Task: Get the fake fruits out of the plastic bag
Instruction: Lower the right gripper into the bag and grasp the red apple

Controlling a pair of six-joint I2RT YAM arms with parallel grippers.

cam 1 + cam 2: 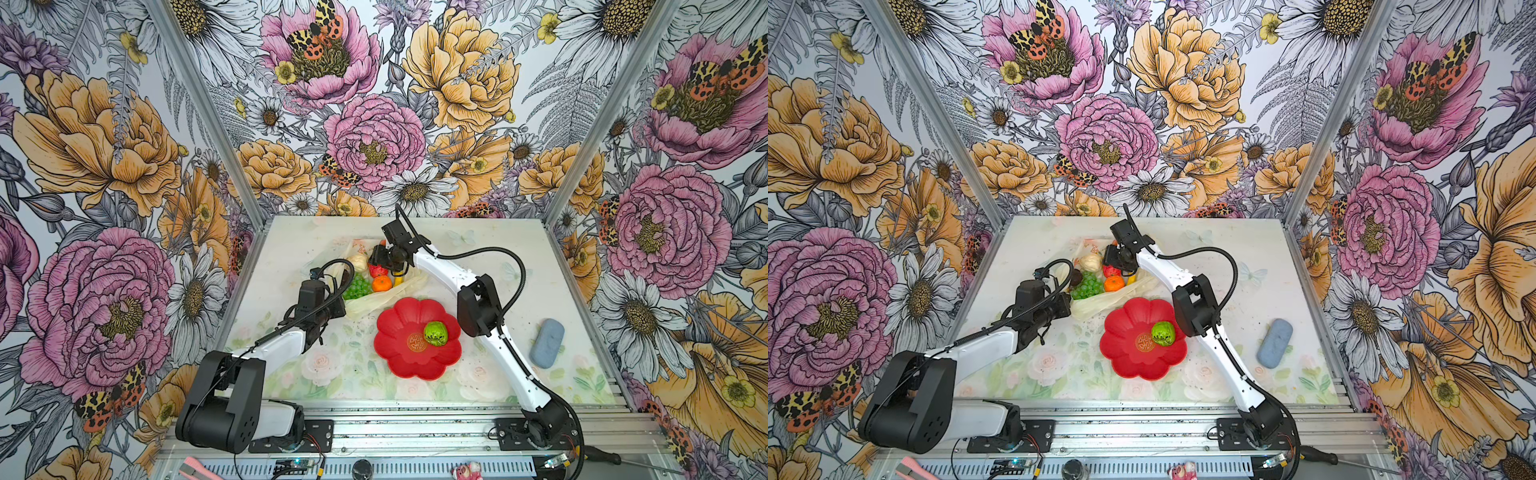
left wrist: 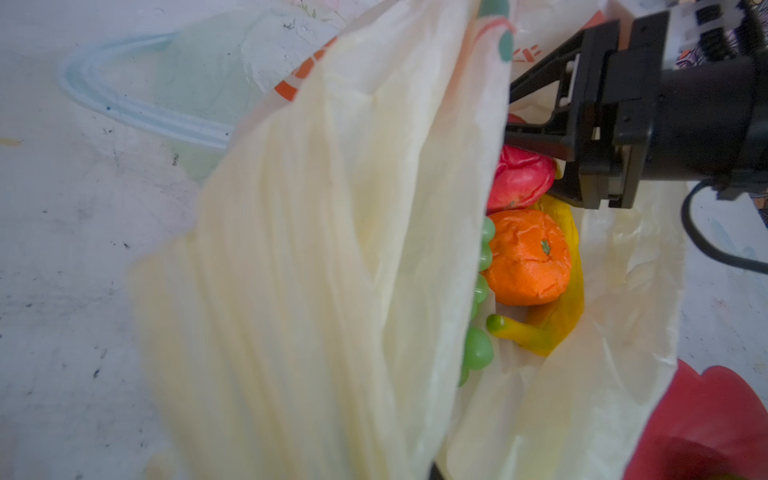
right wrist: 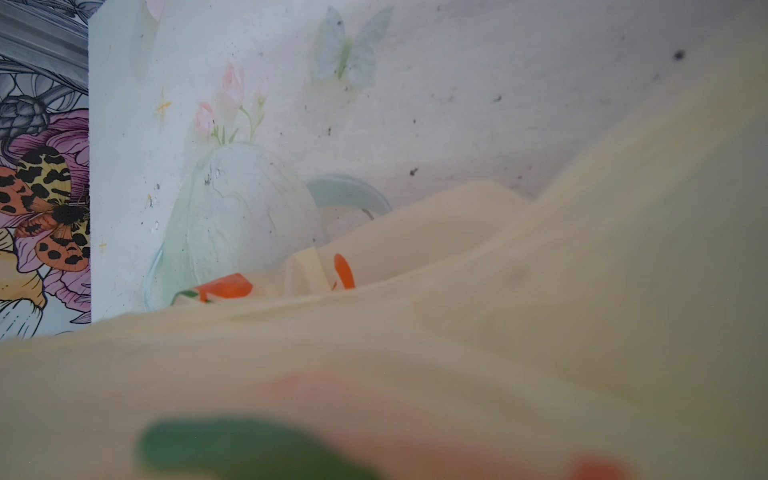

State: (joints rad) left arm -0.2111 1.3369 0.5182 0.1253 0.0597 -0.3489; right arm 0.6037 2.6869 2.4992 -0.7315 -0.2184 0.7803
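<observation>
Pale-yellow plastic bag (image 2: 316, 249) with orange-red motifs, bright orange (image 2: 525, 257), yellow banana (image 2: 552, 332) (its stem tip green), red apple (image 2: 519, 178), green grape bunch (image 1: 356, 287), green round fruit (image 1: 435, 333), red flower-shaped plate (image 1: 399, 361), grey-blue pad (image 1: 547, 343), pink-and-amber floral walls (image 1: 124, 166)

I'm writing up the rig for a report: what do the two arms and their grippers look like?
Both arms, left arm and right arm, have white curved links between boxy black joint housings, each trailed by a ribbed black cable. The right gripper is black with angular fingers.
</observation>
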